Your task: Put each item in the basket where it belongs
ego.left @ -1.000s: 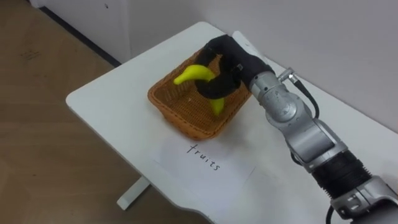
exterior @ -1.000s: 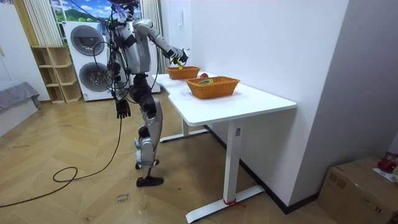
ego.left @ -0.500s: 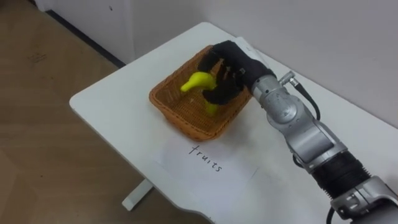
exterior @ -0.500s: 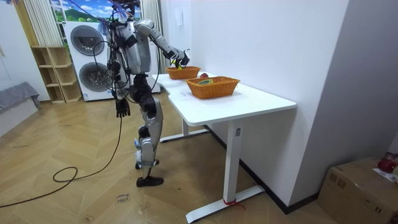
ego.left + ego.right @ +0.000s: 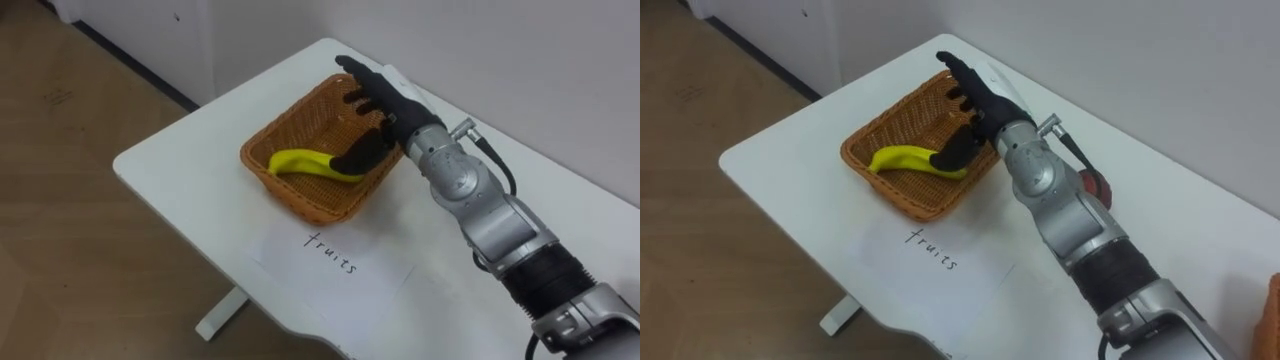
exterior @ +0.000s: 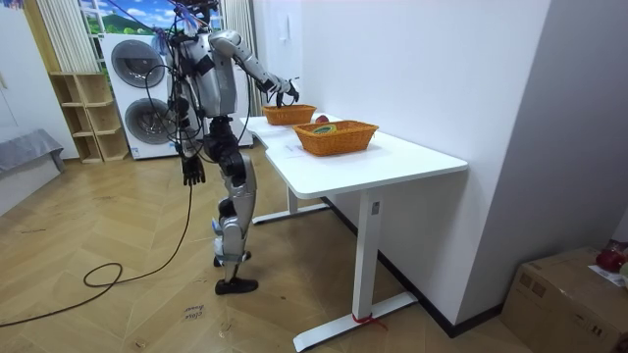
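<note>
A yellow banana [image 5: 300, 163] [image 5: 902, 158] lies on the bottom of the woven fruit basket [image 5: 312, 206] [image 5: 862, 136] at the far end of the white table [image 5: 180, 150]. My right hand [image 5: 385, 100] [image 5: 975, 90] hovers over the basket's far side, fingers spread straight and open, thumb just above the banana's end, holding nothing. From the room view, I stand at the table's end with the right arm stretched out to this basket [image 6: 287, 115]; my left hand [image 6: 193, 173] hangs by my side.
A sheet of paper [image 5: 335, 265] with handwriting lies in front of the basket. A second woven basket [image 6: 336, 137] with something green in it stands further along the table. A small red thing [image 5: 1095, 185] shows behind my forearm. Washing machines [image 6: 132, 69] stand behind me.
My right hand, shut on the banana above the basket a second ago, has spread its fingers. The banana has dropped and now lies in the basket.
</note>
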Robot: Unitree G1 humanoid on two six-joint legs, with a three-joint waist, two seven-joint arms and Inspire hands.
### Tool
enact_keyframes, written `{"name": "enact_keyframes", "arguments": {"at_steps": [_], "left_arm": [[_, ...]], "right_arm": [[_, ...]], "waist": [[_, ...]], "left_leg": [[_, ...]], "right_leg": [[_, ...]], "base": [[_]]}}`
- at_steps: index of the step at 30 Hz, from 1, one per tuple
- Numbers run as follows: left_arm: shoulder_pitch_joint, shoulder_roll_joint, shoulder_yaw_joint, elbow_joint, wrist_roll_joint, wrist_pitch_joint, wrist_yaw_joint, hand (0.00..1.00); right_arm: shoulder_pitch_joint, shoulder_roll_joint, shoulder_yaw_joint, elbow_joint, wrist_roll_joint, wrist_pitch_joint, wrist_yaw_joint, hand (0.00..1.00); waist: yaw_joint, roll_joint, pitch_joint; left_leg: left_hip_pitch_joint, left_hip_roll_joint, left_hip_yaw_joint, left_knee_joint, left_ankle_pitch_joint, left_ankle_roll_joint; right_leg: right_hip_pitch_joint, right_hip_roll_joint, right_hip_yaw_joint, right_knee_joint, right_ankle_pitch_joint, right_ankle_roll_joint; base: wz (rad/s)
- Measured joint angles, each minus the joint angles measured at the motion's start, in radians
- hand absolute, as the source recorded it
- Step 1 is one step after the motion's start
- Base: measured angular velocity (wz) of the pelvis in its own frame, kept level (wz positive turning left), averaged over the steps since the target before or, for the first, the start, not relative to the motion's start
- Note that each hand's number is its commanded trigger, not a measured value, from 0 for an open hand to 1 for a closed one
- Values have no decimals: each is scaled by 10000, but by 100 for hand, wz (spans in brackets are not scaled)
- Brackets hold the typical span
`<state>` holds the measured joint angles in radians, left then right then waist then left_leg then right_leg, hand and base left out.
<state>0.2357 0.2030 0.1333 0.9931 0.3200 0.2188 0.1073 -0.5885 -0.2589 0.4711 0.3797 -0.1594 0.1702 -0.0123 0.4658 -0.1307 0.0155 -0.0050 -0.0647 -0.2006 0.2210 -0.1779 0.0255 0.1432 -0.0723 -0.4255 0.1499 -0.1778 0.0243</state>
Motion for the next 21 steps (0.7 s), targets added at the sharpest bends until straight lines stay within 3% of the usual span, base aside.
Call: {"name": "enact_keyframes", "arguments": {"at_steps": [21], "left_arm": [[-24,0,-4,90,3,-12,-15,0]], "right_arm": [[0,1,0,1,19,-1,-15,0]], "waist": [[16,-30,-6]], "left_leg": [[5,1,0,-2,0,0]], "right_leg": [[0,2,82,4,0,0]], "base": [[0]]}}
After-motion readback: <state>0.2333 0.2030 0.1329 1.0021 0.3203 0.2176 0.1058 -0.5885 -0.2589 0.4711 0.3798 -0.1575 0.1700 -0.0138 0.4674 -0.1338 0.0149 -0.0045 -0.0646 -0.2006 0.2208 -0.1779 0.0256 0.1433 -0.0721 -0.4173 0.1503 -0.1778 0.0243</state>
